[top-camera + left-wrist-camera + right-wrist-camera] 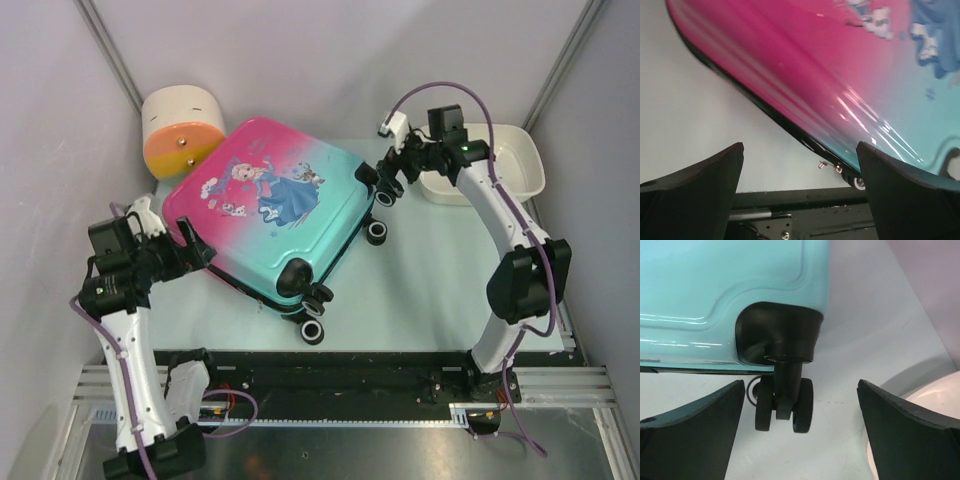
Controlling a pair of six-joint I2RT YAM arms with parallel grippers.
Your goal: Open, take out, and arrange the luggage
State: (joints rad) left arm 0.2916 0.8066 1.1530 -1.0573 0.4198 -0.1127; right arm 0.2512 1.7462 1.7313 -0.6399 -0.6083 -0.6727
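Note:
The luggage (pixel 270 215) lies shut and flat on the table, pink end at the far left, teal end with black wheels toward the near right. My left gripper (pixel 197 256) is open beside its pink near-left edge. In the left wrist view the shell (pixel 830 75) fills the top, with metal zip pulls (pixel 830 165) hanging at its black edge between my open left gripper (pixel 800 167). My right gripper (pixel 387 182) is open at the far-right corner. In the right wrist view a black double wheel (pixel 784 407) hangs under the teal shell (pixel 730 285) inside my open right gripper (pixel 801 412), nearer the left finger.
A cream-and-orange rounded drawer box (pixel 183 130) stands at the back left, touching the luggage's pink corner. A white rectangular basin (pixel 505 160) sits at the back right, just behind the right arm; its rim shows in the right wrist view (pixel 935 390). A black rail (pixel 330 365) runs along the table's near edge.

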